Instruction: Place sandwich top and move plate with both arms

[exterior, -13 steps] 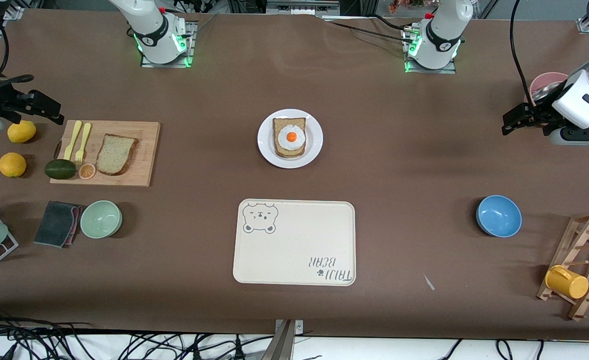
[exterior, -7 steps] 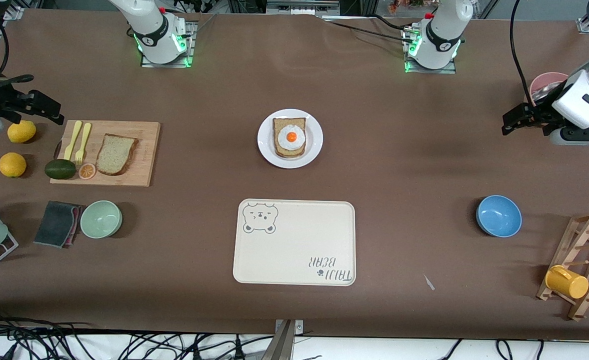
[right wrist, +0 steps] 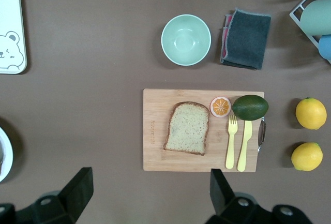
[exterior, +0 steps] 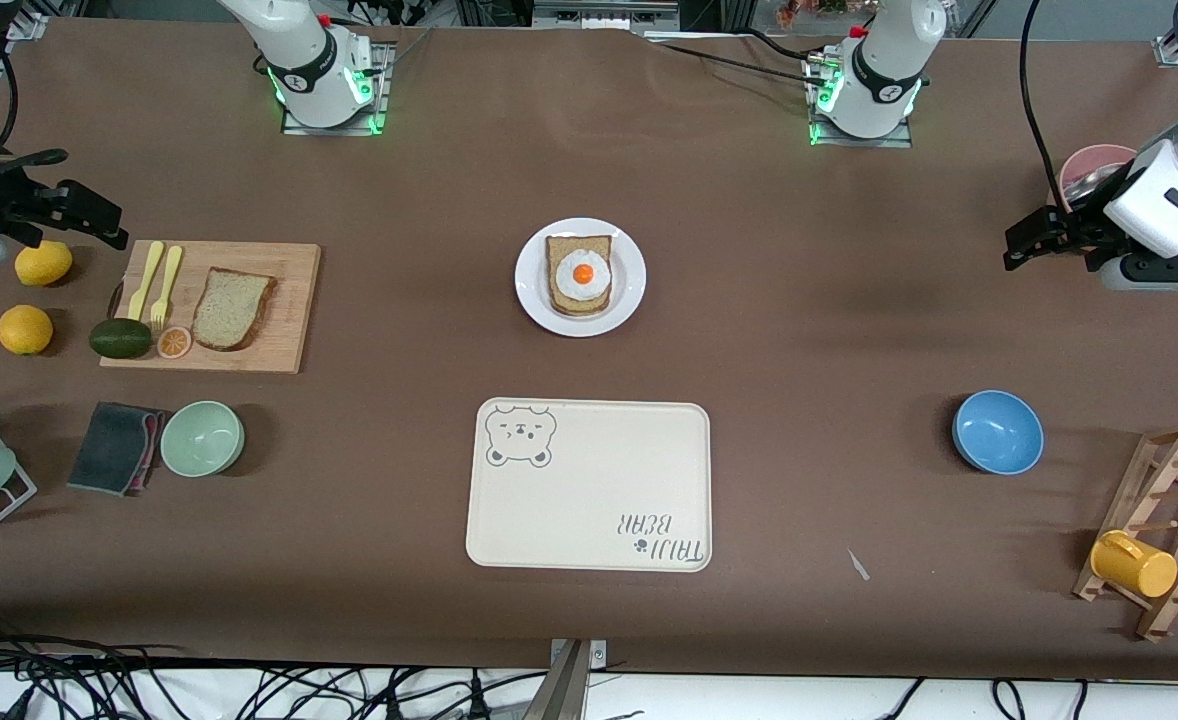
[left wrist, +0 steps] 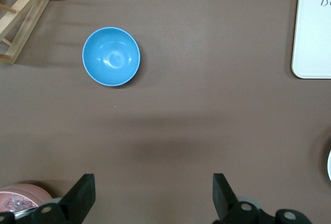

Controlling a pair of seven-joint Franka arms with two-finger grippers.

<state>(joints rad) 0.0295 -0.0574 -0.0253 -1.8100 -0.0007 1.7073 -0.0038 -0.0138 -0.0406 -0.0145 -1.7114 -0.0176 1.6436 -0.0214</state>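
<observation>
Nothing done yet. Near to far: tray (exterior: 589, 485) sits bare, closest to the camera. Plate (exterior: 627, 296) farther back at desk centre, carrying bread with egg (exterior: 580, 274), no top on it. Sandwich top (exterior: 232, 308) lies on the cutting board (exterior: 284, 300) toward the right arm's end, beside fork (exterior: 158, 283), knife, orange slice (exterior: 174, 342), avocado (exterior: 120, 338).

Left: pick top, set it on the egg, then lift the plate with both arms.

Right end effector (exterior: 99, 222) open, empty, over the lemons (exterior: 43, 263). Left end effector (exterior: 1034, 240) open, empty, hovering near the pink bowl (exterior: 1089, 165). Path to the slice looks free; fork, knife and avocado crowd one side.
</observation>
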